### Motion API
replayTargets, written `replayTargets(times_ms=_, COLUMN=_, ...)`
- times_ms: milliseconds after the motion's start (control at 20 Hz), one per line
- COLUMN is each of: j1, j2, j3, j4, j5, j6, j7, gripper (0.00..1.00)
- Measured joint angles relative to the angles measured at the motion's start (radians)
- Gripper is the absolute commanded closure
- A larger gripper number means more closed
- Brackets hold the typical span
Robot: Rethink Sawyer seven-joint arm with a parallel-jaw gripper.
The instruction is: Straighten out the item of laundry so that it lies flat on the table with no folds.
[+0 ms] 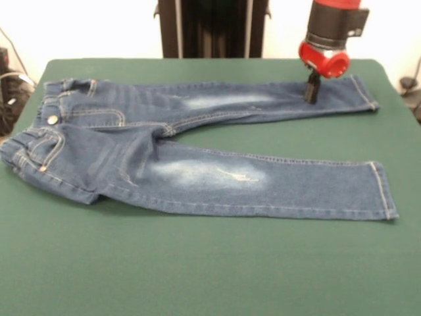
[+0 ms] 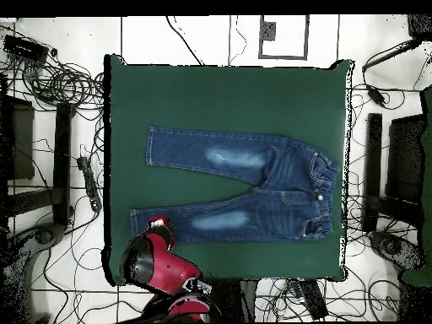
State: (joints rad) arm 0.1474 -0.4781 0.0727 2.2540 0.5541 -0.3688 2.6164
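The small blue denim jeans (image 1: 197, 155) lie spread on the dark green table (image 1: 210, 270), front up. The waistband is at the left and both legs run to the right in a narrow V. Each thigh has a faded whitish patch. The waist end is a little rumpled at the near hip. My gripper (image 1: 310, 92) hangs from the red arm at the far right. It is shut, with its tips down on the far leg close to the hem. In the overhead view the jeans (image 2: 253, 190) lie mid-table and the gripper (image 2: 157, 224) is at the lower leg's left end.
The robot's black pedestal (image 1: 212, 27) stands behind the table's far edge. In the overhead view, cables (image 2: 59, 80) and black stands (image 2: 371, 169) lie on the floor round the table. The red arm (image 2: 152, 263) reaches over the table's lower left edge.
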Motion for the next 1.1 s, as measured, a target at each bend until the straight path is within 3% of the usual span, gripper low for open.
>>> replayTargets(times_ms=600, j1=-0.012, j2=0.0, j3=0.005, j4=0.002, j5=-0.031, j6=0.002, j7=0.004, gripper=1.0)
replayTargets(times_ms=800, j1=-0.028, j2=0.003, j3=-0.01, j4=-0.016, j5=-0.108, j6=0.033, j7=0.004, gripper=1.0)
replayTargets(times_ms=1100, j1=-0.095, j2=0.004, j3=-0.046, j4=-0.06, j5=-0.259, j6=0.194, j7=0.002, gripper=1.0)
